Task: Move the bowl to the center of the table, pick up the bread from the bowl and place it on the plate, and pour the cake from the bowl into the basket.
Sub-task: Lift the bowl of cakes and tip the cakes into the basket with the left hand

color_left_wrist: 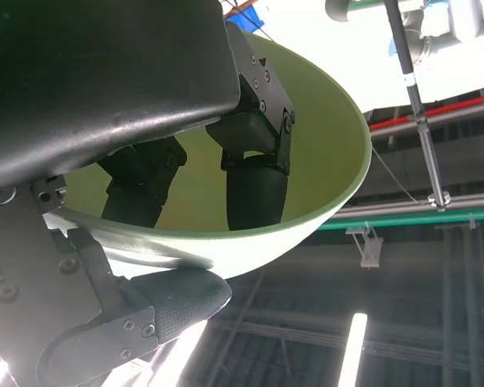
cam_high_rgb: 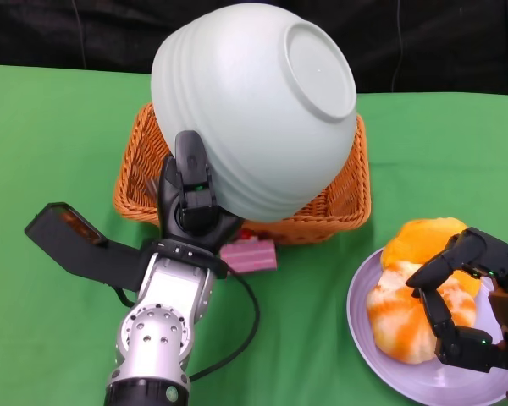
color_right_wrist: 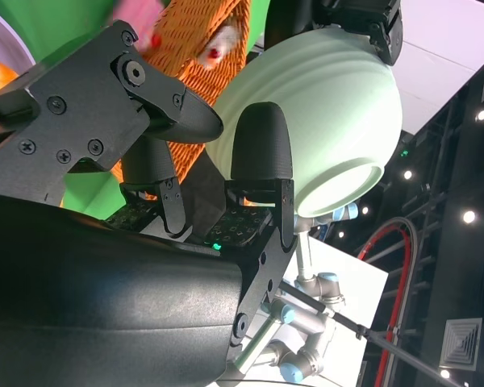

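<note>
My left hand grips the rim of the pale green bowl and holds it tipped over, base up, above the orange wicker basket. Fingers lie inside the bowl, which shows nothing in it. A pink cake piece lies at the basket's front wall, apparently on the cloth outside. The orange and white bread lies on the purple plate at lower right. My right hand hovers over the bread with its fingers nearly closed and nothing between them.
Green cloth covers the table, dark behind its far edge. A black camera and cable are beside my left wrist. The right wrist view also shows the bowl and the basket.
</note>
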Available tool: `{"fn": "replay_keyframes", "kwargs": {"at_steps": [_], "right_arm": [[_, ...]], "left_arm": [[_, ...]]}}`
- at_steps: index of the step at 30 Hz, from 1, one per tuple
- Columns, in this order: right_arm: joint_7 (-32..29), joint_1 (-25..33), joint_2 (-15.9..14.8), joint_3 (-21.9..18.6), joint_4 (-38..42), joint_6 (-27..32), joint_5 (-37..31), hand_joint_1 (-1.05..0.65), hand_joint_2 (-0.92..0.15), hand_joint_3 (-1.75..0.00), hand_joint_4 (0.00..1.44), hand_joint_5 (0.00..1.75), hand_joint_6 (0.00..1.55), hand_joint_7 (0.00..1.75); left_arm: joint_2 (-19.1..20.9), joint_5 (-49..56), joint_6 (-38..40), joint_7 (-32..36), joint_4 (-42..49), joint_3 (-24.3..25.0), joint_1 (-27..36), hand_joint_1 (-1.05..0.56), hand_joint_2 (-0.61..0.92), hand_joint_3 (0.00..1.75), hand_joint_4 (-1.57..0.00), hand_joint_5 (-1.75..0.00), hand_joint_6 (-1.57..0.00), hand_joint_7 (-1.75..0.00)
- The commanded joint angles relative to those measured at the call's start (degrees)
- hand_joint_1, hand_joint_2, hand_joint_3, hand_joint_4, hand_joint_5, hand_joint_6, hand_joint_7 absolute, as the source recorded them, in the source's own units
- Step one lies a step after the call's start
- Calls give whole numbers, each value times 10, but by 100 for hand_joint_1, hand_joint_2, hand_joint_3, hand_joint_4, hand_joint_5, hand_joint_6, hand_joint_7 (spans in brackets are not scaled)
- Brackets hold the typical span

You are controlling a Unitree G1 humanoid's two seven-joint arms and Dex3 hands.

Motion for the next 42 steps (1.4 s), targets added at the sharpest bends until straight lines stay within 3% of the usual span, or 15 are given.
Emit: {"fn": "replay_keyframes", "kwargs": {"at_steps": [1, 42], "right_arm": [[-2, 3, -6, -4, -5, 0, 2, -12, -40, -114, 76, 144, 77, 118], [2, 4, -10, -5, 2, -6, 4, -9, -43, -114, 76, 143, 76, 120]], "left_arm": [[-41, 1, -1, -17, 2, 12, -21, -39, 32, 160, -110, -175, -89, -175], [-41, 29, -12, -23, -13, 10, -17, -36, 30, 159, -110, -175, -88, -175]]}}
